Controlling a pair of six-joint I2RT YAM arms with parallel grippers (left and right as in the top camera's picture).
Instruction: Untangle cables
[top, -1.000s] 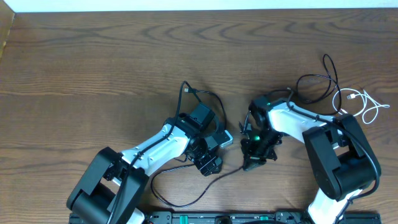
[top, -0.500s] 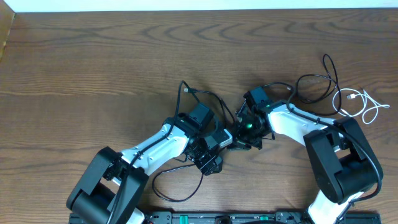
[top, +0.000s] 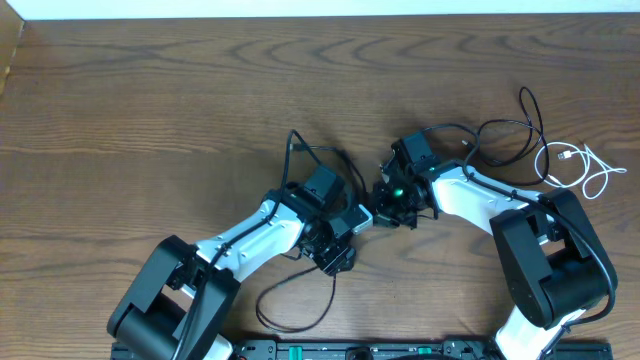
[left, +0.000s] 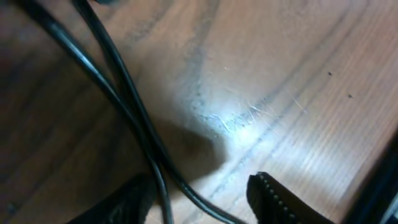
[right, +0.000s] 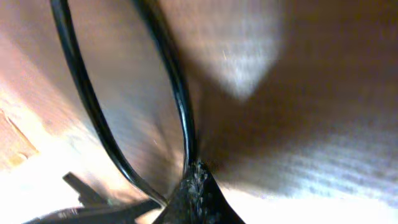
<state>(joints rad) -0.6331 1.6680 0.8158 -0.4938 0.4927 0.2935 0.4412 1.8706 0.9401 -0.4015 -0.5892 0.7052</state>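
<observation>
Right jaws pinch one black cord (right: 185, 118); left jaws straddle two.

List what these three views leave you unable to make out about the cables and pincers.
- Overhead: where the black cords run between the left pincer and right pincer; the arms cover them.
- Overhead: the plug type of the white cord; too small.
- Left wrist: both cords' ends, cut off by the frame edges; the picture is blurred.
- Right wrist: which cord the shut right pincer pinches; too close, blurred, cut off at the top.

Left fingers (left: 277, 200) apart — right fingers (right: 198, 196) pinched
</observation>
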